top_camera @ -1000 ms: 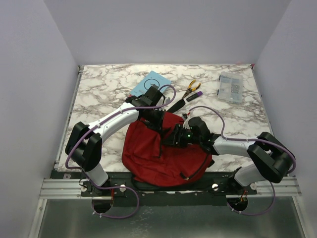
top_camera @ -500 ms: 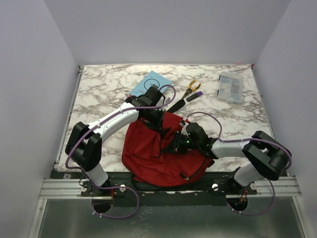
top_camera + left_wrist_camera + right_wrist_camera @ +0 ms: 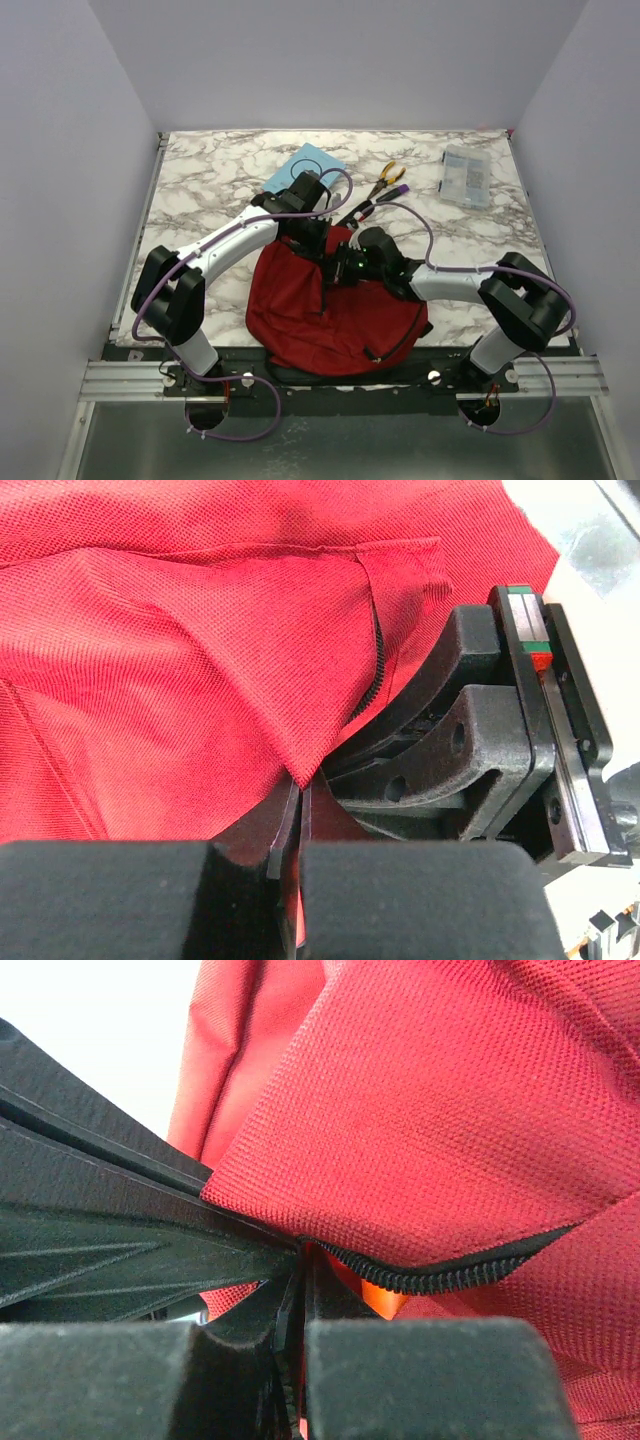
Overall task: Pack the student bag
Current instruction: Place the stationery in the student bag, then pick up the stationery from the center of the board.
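The dark red student bag [image 3: 300, 310] lies on the marble table near the front edge, between the two arms. My left gripper [image 3: 322, 250] is at the bag's top edge, shut on a fold of the red fabric [image 3: 200, 660] beside the black zipper [image 3: 378, 670]. My right gripper [image 3: 340, 268] meets it from the right and is shut on the bag's edge at the black zipper [image 3: 440, 1272]; red fabric [image 3: 440, 1110] fills its view. The two grippers are close together, almost touching.
A light blue book [image 3: 303, 166] lies behind the left gripper. Yellow-handled pliers [image 3: 385, 178] and a black marker with a purple cap [image 3: 378, 201] lie behind the bag. A clear plastic box [image 3: 466, 176] sits at the back right.
My right gripper has moved left and toward the back along the bag's top edge, ending next to the left gripper. The left arm has stayed in place.
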